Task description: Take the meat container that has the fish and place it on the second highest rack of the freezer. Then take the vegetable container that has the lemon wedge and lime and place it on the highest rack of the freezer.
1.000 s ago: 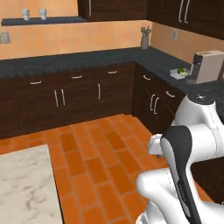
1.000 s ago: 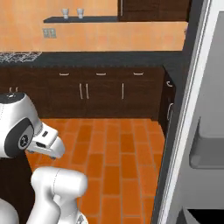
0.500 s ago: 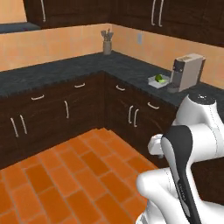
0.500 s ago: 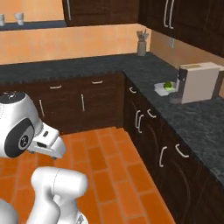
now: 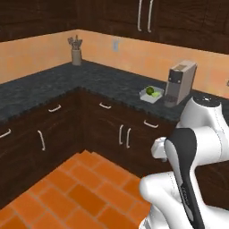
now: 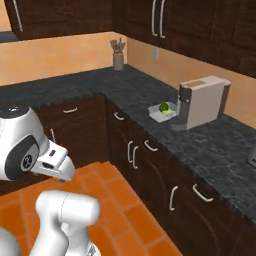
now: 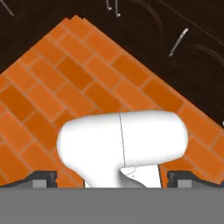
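Observation:
A clear vegetable container (image 5: 151, 93) with a green lime in it sits on the dark counter, right beside the coffee machine; it appears again in the right base view (image 6: 162, 110). My gripper (image 7: 112, 177) hangs over the orange tile floor, far from the container. Its two dark fingertips (image 7: 44, 176) stand wide apart with nothing between them, so it is open. The arm is folded close over the base. The meat container with the fish and the freezer are out of view.
A beige coffee machine (image 5: 180, 82) (image 6: 202, 102) stands on the L-shaped dark counter (image 5: 107, 80). A utensil holder (image 5: 76, 53) (image 6: 118, 57) is in the corner. Dark cabinets (image 6: 150, 160) line both walls above the tile floor (image 5: 85, 192).
The whole picture has shifted because the base has turned: the tall grey appliance door left the right base view, and the counter corner with the coffee machine came nearer. The gripper stayed open.

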